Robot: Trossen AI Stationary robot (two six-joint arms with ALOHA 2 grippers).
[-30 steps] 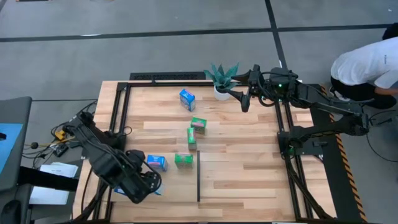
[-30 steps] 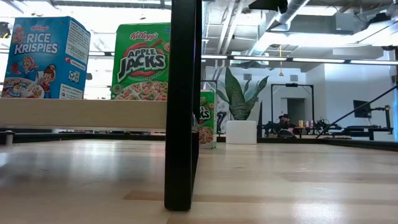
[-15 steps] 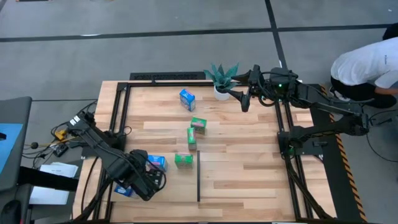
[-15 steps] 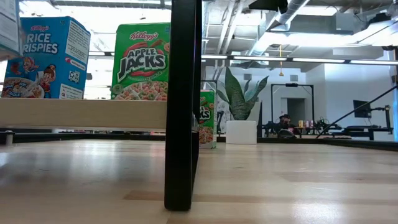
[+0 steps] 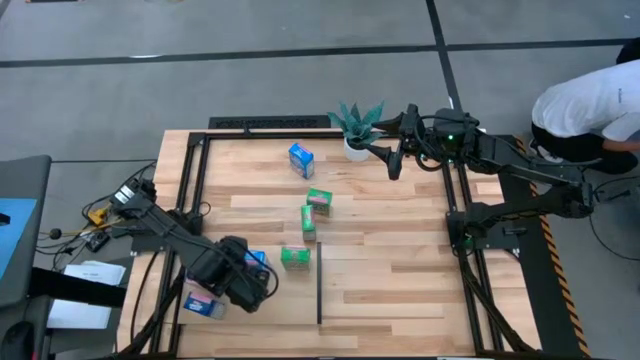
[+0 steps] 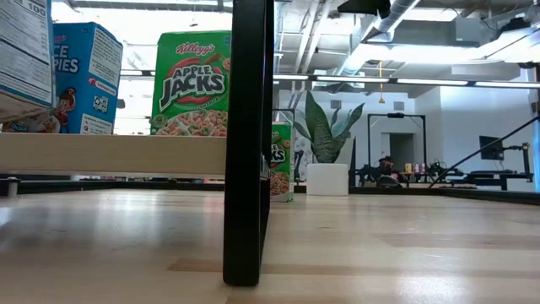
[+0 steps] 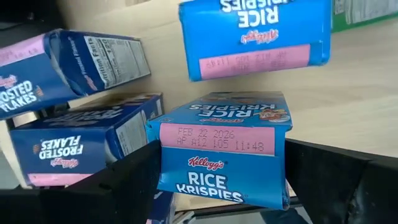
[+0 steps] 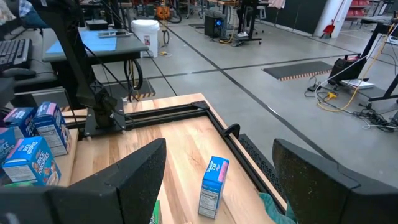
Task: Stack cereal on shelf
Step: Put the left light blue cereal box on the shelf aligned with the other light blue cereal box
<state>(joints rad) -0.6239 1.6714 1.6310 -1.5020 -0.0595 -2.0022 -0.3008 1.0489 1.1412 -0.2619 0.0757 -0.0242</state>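
Two arms were over the light-wood table (image 5: 400,270). My left gripper (image 5: 243,284) was near the table's left edge, toward the front corner, its fingers (image 7: 134,180) clamped on either side of a blue Rice Krispies box (image 7: 222,149), which was held clear of the wood. From the low camera that box showed as a white nutrition panel (image 6: 25,55) hanging at the far left.

Just past the held box stood a second Rice Krispies box (image 7: 255,34), on the shelf beside the left gripper (image 5: 254,260). Two blue Frosted Flakes boxes (image 7: 81,140) lay just beside my grip, toward the left rail; one more box (image 5: 203,303) showed at the front-left corner, half under the arm.

Green Apple Jacks boxes: one (image 5: 295,257) next to the black divider strip (image 5: 319,282), one (image 5: 308,220) on the table just behind the shelf, one (image 5: 319,198) just behind it. A lone blue box (image 5: 301,159) stood upright toward the back edge (image 8: 212,186).

My right gripper (image 5: 394,160) hung above the back-right part of the table, next to the potted plant (image 5: 357,128), jaws spread apart and holding nothing.

A person in a white top (image 5: 590,105) was bent over beyond the right rail.
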